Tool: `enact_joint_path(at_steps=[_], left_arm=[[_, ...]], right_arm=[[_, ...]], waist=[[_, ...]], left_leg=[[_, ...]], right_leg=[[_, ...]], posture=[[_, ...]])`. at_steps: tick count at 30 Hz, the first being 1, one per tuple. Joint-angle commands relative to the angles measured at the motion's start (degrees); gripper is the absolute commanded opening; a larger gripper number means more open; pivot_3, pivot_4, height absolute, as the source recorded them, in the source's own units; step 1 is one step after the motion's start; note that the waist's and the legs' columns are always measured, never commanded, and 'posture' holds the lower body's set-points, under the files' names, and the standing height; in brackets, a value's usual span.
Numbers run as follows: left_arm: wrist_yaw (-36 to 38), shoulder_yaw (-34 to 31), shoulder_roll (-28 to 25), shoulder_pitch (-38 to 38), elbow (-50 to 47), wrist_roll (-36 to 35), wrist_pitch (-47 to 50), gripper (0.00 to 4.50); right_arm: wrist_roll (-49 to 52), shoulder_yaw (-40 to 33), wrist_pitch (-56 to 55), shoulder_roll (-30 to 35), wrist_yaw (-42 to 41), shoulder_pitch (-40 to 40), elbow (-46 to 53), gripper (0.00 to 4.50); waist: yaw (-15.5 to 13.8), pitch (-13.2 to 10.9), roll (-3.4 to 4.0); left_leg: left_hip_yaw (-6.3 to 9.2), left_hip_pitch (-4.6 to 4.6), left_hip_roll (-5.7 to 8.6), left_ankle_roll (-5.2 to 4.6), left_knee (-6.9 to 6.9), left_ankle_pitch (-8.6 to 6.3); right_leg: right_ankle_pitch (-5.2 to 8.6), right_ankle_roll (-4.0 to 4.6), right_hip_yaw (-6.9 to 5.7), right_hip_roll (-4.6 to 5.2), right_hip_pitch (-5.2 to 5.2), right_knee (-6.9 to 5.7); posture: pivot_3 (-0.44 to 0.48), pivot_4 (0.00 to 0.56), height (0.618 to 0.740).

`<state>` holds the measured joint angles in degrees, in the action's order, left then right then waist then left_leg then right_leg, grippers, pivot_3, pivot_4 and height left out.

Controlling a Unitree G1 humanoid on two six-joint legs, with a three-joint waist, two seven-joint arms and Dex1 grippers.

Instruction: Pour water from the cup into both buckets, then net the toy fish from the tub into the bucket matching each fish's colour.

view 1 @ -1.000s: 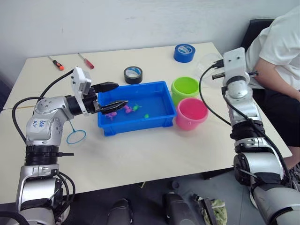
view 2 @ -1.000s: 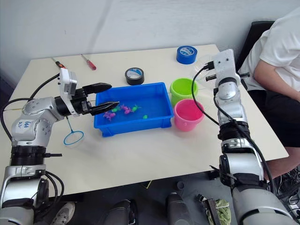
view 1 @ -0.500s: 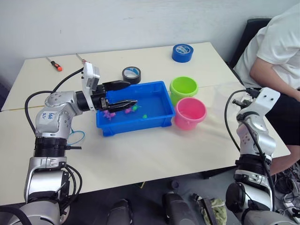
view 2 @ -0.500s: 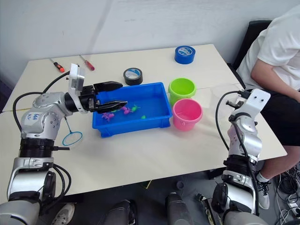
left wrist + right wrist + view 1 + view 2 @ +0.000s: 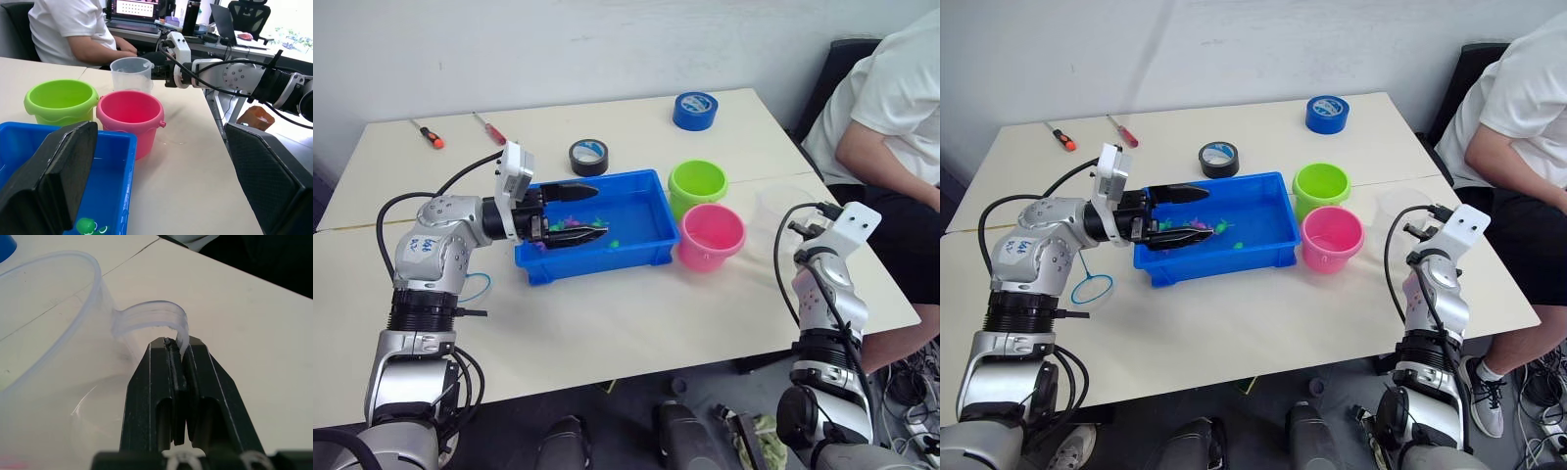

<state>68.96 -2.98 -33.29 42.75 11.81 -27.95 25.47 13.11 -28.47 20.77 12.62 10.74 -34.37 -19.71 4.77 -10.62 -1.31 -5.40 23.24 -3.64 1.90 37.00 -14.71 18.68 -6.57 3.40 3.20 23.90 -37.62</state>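
Cup coming down, netting not begun

My right gripper (image 5: 177, 348) pinches the handle of the cup (image 5: 131, 74), which is upright above the table (image 5: 636, 323) at the right of the head views, beside the pink bucket (image 5: 710, 235) and green bucket (image 5: 697, 186). My left gripper (image 5: 576, 211) hangs open over the tub (image 5: 651, 181) at mid-frame, where the toy fish (image 5: 1197, 226) lie. I judge pouring finished; the net (image 5: 1093, 288) lies untouched at left.
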Motion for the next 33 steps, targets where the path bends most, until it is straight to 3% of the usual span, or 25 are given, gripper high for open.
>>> enact_joint_path(at_steps=[1,8,9,14,17,26,33], left_arm=[[-0.07,-0.37,-0.32,-0.07,-2.22,-0.34,-0.70,4.50],[-0.38,-0.21,-0.17,-0.22,-1.89,-0.02,-1.11,4.50],[-0.43,-0.19,-0.15,-0.20,-1.84,0.00,-1.15,4.50],[-1.81,-1.07,-0.37,-0.85,-2.07,-0.17,-1.02,4.50],[-4.89,-2.45,-0.15,-2.07,-3.02,-0.50,0.06,4.50],[-28.71,-11.69,1.71,-8.28,-10.03,0.99,5.47,4.50],[-49.71,-19.24,1.88,-14.45,-13.28,6.27,10.99,4.50]], right_arm=[[-0.59,0.72,0.43,0.74,0.65,2.51,1.59,1.02],[-1.00,2.52,7.06,1.54,0.38,10.89,11.97,4.31],[-1.03,2.74,8.13,1.72,0.29,11.98,13.68,4.42],[0.38,3.54,20.23,6.72,-4.51,22.08,31.08,4.42],[5.31,4.48,25.99,13.55,-13.95,26.05,40.73,4.42],[23.19,4.37,24.27,31.43,-46.51,27.40,52.45,4.42],[29.23,10.50,22.26,32.60,-55.06,22.07,53.47,4.42]], waist=[[-0.02,0.00,0.00],[-0.14,0.00,0.00],[-0.19,0.00,0.00],[-0.53,0.00,0.01],[-0.64,0.00,0.00],[-0.56,-0.08,-0.16],[-1.51,-0.20,-0.48]], left_leg=[[0.00,0.00,0.00,0.00,0.00,0.00],[0.02,0.01,0.00,-0.01,-0.01,-0.01],[0.02,0.01,0.00,-0.01,-0.01,-0.01],[0.00,0.03,0.03,-0.05,0.01,-0.03],[0.01,0.01,0.04,-0.08,0.00,-0.05],[0.22,-0.07,-0.14,-0.09,0.01,-0.13],[0.20,-0.08,-0.13,-0.14,0.06,-0.17]], right_leg=[[0.00,0.00,0.00,0.00,0.00,0.00],[0.00,0.00,0.01,0.00,0.00,0.01],[0.00,0.00,0.01,0.00,0.00,0.01],[0.00,-0.01,0.04,0.01,0.00,0.03],[-0.01,-0.03,0.05,0.01,-0.02,0.08],[-0.10,-0.19,0.03,-0.25,-0.27,0.31],[-0.18,-0.31,0.04,-0.20,-0.35,0.46]], posture=[[0.000,0.150,0.731],[0.000,0.150,0.731],[0.000,0.150,0.731],[0.000,0.150,0.731],[0.000,0.150,0.731],[0.000,0.150,0.731],[0.000,0.150,0.731]])
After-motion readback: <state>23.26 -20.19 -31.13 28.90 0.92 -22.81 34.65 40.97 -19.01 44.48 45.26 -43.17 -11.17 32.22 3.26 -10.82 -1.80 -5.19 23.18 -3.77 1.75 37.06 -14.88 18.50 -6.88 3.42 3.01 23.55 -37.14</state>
